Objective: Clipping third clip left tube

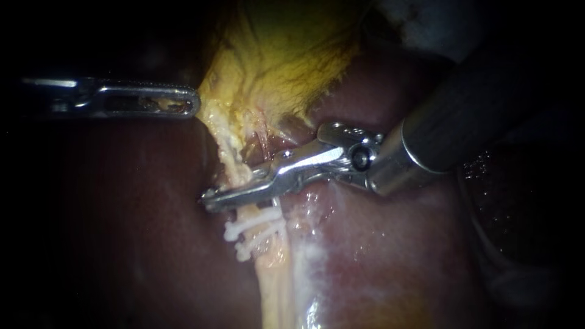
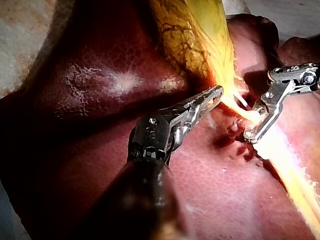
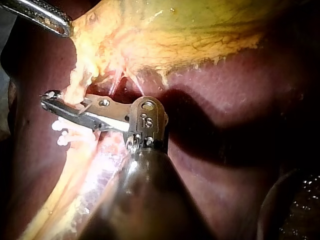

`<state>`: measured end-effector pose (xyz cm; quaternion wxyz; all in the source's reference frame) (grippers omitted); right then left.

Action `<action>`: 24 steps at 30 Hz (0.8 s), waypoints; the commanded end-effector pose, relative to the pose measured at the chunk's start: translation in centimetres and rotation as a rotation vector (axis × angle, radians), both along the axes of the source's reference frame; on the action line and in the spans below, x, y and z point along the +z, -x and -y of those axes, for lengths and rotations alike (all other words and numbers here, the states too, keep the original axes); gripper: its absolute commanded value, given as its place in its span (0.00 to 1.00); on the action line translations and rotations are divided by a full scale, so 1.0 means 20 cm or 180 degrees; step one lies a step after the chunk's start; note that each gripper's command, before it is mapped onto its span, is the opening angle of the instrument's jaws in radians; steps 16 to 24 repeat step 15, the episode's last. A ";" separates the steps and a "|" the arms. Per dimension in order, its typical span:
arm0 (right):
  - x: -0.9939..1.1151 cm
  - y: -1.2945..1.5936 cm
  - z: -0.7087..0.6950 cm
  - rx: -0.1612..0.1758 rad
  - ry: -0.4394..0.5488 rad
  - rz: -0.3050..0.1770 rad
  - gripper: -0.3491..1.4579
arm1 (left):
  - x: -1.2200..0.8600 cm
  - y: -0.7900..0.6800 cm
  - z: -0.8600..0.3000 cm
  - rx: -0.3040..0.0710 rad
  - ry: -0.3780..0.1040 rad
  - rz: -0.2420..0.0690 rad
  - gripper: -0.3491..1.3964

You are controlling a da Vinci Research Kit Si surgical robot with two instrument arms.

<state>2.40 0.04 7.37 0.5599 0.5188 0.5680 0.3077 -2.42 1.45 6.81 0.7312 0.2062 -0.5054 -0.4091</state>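
At nine o'clock the left instrument [image 1: 190,103] holds the gallbladder [image 1: 286,55] by its yellow edge, jaws pressed together on it. If that hold slips, I reckon the left tube [image 1: 271,277] would go slack. At the centre the right instrument [image 1: 213,198] has its jaws narrowed across that tube, just toward twelve o'clock from two white clips [image 1: 256,228]. Set crooked or too close, a new clip might catch only part of the tube or foul its neighbours. The liver [image 1: 122,219] glistens wet and slippery. Beyond it a pale, lit surface shows at the edges.
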 end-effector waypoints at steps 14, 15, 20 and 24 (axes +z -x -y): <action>0.002 -0.002 0.004 -0.0010 0.0013 -0.0012 0.00 | 0.000 0.000 0.000 0.0001 0.0000 0.0000 0.00; 0.002 -0.002 0.004 -0.0010 0.0013 -0.0011 0.00 | 0.000 0.000 0.000 0.0001 0.0000 0.0000 0.00; 0.002 -0.002 0.004 -0.0010 0.0013 -0.0011 0.00 | 0.000 0.000 0.000 0.0001 0.0000 0.0000 0.00; 0.002 -0.002 0.004 -0.0010 0.0013 -0.0011 0.00 | 0.000 0.000 0.000 0.0001 0.0000 0.0000 0.00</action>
